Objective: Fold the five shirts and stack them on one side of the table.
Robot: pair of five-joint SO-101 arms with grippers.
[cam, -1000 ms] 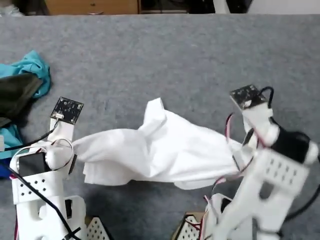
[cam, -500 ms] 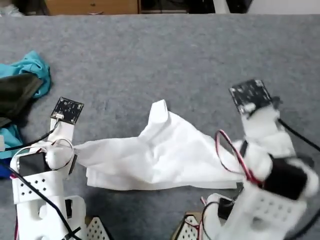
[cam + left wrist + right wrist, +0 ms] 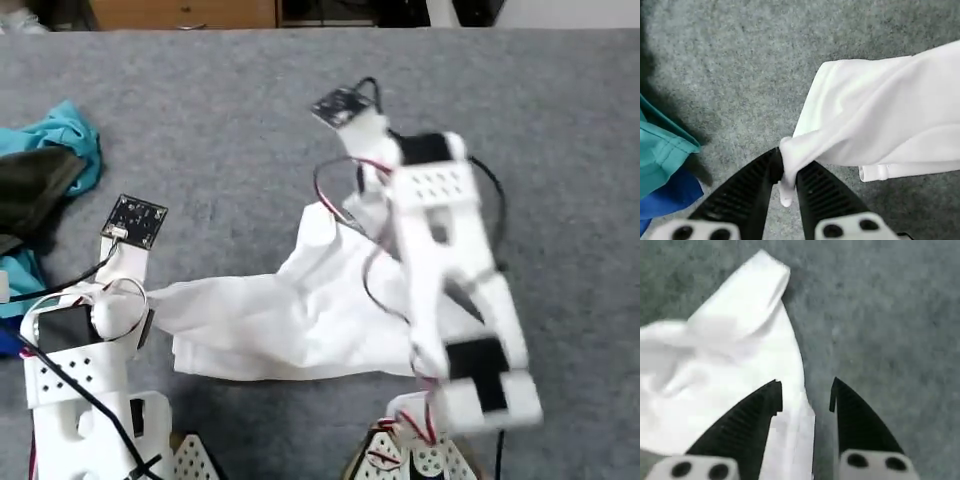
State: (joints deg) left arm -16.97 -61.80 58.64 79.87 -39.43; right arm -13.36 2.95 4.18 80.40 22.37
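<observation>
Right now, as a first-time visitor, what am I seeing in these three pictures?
Two small robot arms stand at a grey table. One picture looks down from a fixed camera; the other two come from a camera on each arm's wrist, so the black claws are that arm's gripper. The left gripper is pinched shut on a corner of a white shirt lying crumpled between the arms. The right gripper is open above the shirt's edge, holding nothing. A heap of teal and dark shirts lies at the table's side.
</observation>
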